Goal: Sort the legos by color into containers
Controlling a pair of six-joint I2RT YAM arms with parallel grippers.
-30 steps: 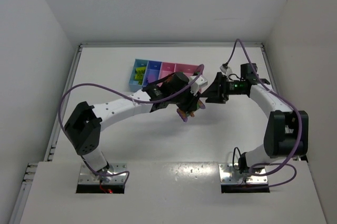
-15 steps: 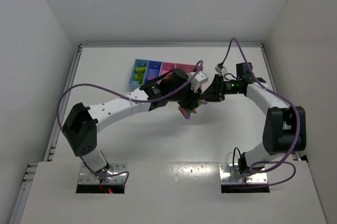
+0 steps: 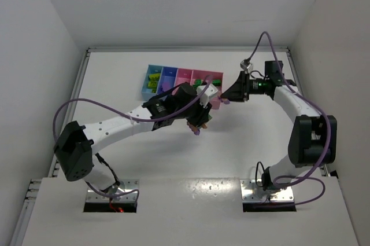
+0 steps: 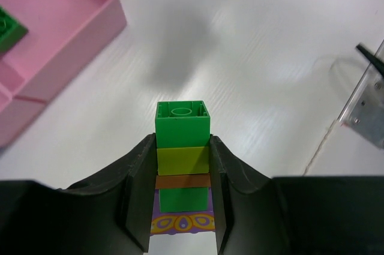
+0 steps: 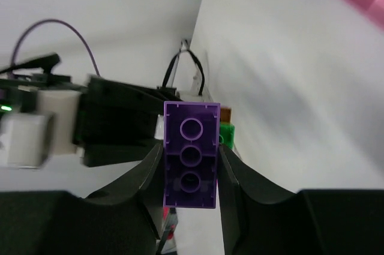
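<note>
— What's carrying everything?

— A white table (image 3: 243, 142) with a flat, matt top. White walls (image 3: 52, 72) close it in behind the containers and on both sides of them.

— And what rests straight on it?

— The containers (image 3: 185, 71). They are four joined open bins in one row (light blue, blue, then two pink), sitting flat on the top. The row is turned slightly askew.

— Anything else on it?

— A left base plate (image 3: 113, 193) and a right base plate (image 3: 269, 193), both metal. Both lie well nearer than the containers, the first nearer-left of them and the second nearer-right.
</note>
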